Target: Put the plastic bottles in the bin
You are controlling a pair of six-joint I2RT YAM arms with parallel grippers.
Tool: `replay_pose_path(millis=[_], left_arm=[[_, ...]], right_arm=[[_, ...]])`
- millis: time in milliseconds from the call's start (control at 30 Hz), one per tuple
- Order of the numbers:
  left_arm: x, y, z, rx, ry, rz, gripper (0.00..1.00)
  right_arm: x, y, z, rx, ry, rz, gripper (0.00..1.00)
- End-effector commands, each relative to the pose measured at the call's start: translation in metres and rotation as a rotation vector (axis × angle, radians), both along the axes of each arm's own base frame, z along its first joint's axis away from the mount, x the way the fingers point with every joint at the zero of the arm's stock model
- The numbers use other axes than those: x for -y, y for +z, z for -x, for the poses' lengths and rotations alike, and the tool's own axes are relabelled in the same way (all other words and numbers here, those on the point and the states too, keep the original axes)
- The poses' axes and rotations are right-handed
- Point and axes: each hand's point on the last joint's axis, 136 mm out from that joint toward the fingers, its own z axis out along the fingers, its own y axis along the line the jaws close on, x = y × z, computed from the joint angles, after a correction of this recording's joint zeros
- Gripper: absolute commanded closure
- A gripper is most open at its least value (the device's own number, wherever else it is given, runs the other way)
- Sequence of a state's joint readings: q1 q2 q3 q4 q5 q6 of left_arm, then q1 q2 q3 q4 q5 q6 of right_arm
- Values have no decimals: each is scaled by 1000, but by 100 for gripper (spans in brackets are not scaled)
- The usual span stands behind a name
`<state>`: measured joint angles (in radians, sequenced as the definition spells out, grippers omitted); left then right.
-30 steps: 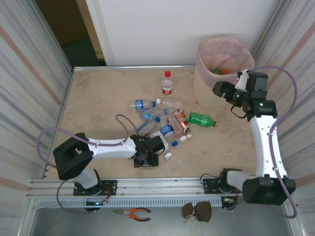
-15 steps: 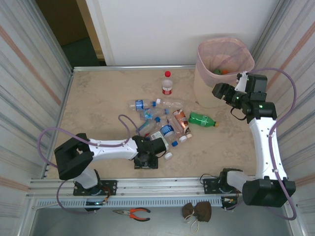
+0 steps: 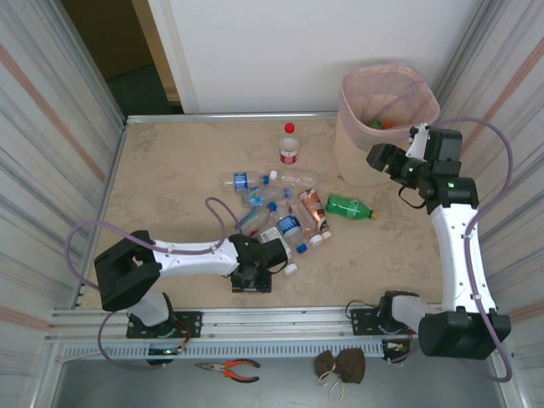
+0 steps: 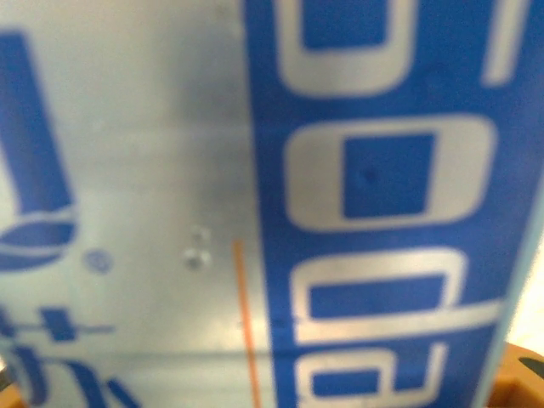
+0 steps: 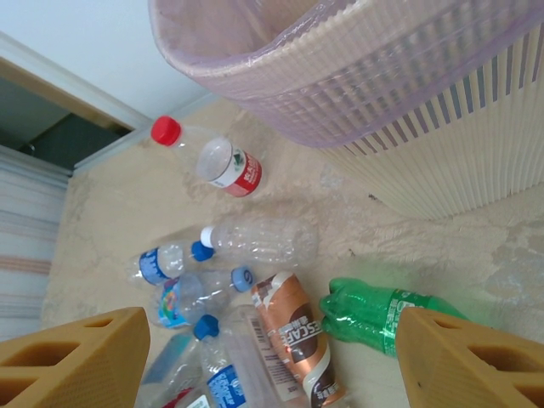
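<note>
Top external view has the left claw (image 3: 252, 275) low over the table (image 3: 170, 187), at the near edge of the heap of plastic bottles (image 3: 280, 212), which spreads just ahead of it and a little to its right. Left wrist view looks at a blue and white label (image 4: 382, 212) very close to the lens, so 1 bottle lies right at this claw. Its fingers are hidden except for an orange corner, and I cannot tell if they are apart or clamped on the bottle.

The right claw (image 5: 272, 348) hangs with its 2 orange fingers (image 5: 76, 361) wide apart and nothing between them. The bin (image 3: 353, 149) stands just beside this claw, and the green bottle (image 5: 378, 310) lies on the table well below its fingertips.

The step in hand, as I judge it, is the left claw taking 1 bottle from the heap. To do it well, the fingers should meet the body across its narrow side, near the middle of the label and not on the cap. These bottles are thin and partly crushed, so a firm squeeze is needed, but it can make the bottle slip out sideways. Lift straight up first, so the neighbours touching it are not dragged. The bin is well apart from the left claw, on the right claw's side, so the carry must go high enough to pass over the rim.
</note>
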<state>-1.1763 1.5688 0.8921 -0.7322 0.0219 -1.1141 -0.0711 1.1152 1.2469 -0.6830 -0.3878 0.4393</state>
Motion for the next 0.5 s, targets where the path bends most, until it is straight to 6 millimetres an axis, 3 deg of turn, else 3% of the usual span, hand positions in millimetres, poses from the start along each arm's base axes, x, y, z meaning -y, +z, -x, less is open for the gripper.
replay_pose_path(millis=[0,200,467], left_arm=[[-1,24,-4,76,-32,19,45],[9,64,-16,215,-112,164,48],[50,153,-40,546,-376,495,51]], right_arm=[[-6,13,9,22,10,-26,25],[-17,24,18,38,45,-45,25],[-67,59,39,172,278,-152,23]])
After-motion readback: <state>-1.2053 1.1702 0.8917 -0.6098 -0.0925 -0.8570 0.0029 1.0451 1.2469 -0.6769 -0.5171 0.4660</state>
